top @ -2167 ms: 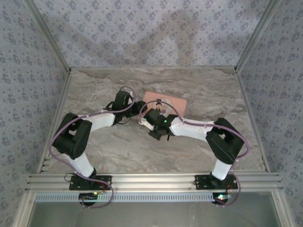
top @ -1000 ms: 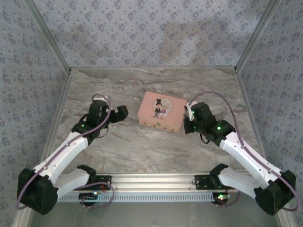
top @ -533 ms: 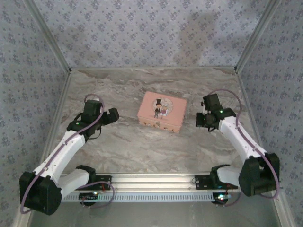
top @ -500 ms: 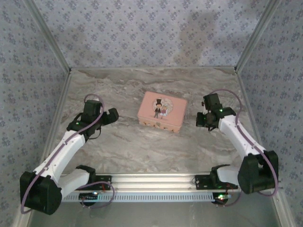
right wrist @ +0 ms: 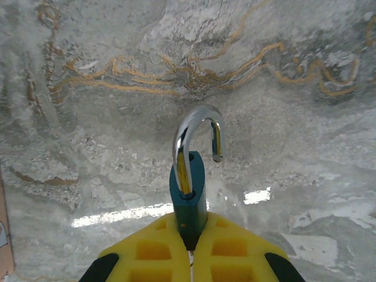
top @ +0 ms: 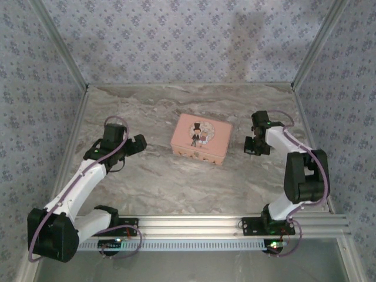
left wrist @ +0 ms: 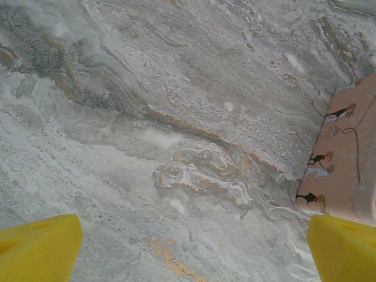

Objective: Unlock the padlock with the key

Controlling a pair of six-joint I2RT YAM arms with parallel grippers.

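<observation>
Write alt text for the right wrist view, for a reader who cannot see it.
A small dark-teal padlock, its silver shackle open, is clamped between the shut yellow jaws, in front of a grey marble table with golden veins.

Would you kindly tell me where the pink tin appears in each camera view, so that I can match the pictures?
Top external: the pink tin lies mid-picture on the marble tabletop.
Left wrist: the tin's pink surface sits at the right edge.
Right wrist: a thin pinkish sliver at the lower left edge, probably the tin.
Shared landmark: the veined marble tabletop.
</observation>
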